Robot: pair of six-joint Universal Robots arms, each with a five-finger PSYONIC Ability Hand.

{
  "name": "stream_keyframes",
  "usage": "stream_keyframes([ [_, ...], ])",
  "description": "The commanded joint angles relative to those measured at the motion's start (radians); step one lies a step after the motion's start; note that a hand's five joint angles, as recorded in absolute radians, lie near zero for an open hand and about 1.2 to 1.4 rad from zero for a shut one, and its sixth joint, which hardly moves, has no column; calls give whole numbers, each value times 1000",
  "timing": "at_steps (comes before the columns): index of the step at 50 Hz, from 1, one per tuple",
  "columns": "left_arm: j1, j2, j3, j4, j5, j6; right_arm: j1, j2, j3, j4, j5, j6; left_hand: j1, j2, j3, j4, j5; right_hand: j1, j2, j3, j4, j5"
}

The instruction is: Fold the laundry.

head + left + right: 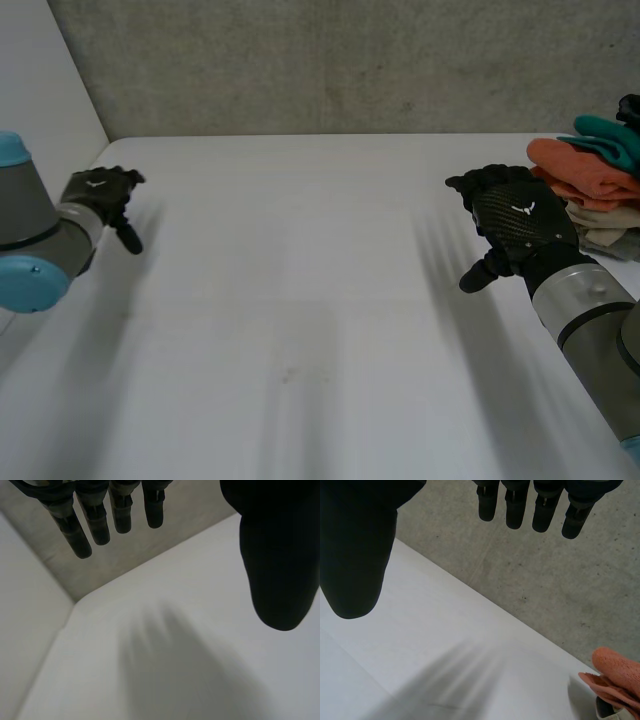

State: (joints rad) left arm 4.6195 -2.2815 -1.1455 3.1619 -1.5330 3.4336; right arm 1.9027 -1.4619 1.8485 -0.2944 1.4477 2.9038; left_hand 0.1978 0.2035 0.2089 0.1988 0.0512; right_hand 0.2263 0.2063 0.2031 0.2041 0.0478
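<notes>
The left hand [103, 193] and the right hand [515, 222] are held spread, empty. Folding is unstarted; a garment must be drawn from the laundry pile [592, 178], upper right.

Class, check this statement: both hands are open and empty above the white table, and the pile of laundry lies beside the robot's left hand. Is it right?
No. The pile of laundry lies beside the right hand, not the left hand, as the head view shows. The rest holds: both hands are open and empty above the white table.
</notes>
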Motion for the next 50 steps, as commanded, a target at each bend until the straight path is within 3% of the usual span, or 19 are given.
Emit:
stream_keyframes([
  [1,97,-23,40,-77,-128,177,1,3,0,0,0,-6,-23,-29,-34,-24,-51,-52,-32,-29,-30,-48],
  [4,149,-16,33,-124,-168,233,1,6,-2,-2,0,-14,-23,-29,-34,-24,-51,-52,-32,-29,-30,-48],
  [8,214,7,6,-155,-151,256,6,12,-2,-3,0,-23,-23,-29,-34,-24,-51,-52,-32,-29,-30,-48],
  [14,294,43,-62,-112,-33,263,15,31,-3,-5,0,-34,-23,-29,-34,-24,-51,-52,-32,-29,-30,-48],
  [18,314,40,-86,-4,106,219,22,35,-3,-5,2,-40,-23,-29,-34,-24,-51,-52,-32,-29,-30,-48],
  [21,308,30,-85,52,161,171,22,34,-2,-5,3,-40,-23,-29,-34,-24,-51,-52,-32,-29,-30,-48],
  [25,286,34,-86,43,143,139,18,29,0,-8,6,-40,-23,-29,-34,-24,-51,-52,-32,-29,-30,-48],
  [39,246,313,-256,-235,112,101,18,34,-9,-5,-1,-40,-23,-29,-34,-24,-51,-52,-32,-29,-30,-48],
  [45,202,467,-303,-143,175,-85,18,25,-54,12,3,-35,-23,-29,-34,-24,-51,-52,-32,-29,-30,-48],
  [50,102,606,-298,-76,177,-281,19,-17,-136,73,5,-26,-23,-29,-34,-24,-51,-52,-32,-29,-30,-48],
])
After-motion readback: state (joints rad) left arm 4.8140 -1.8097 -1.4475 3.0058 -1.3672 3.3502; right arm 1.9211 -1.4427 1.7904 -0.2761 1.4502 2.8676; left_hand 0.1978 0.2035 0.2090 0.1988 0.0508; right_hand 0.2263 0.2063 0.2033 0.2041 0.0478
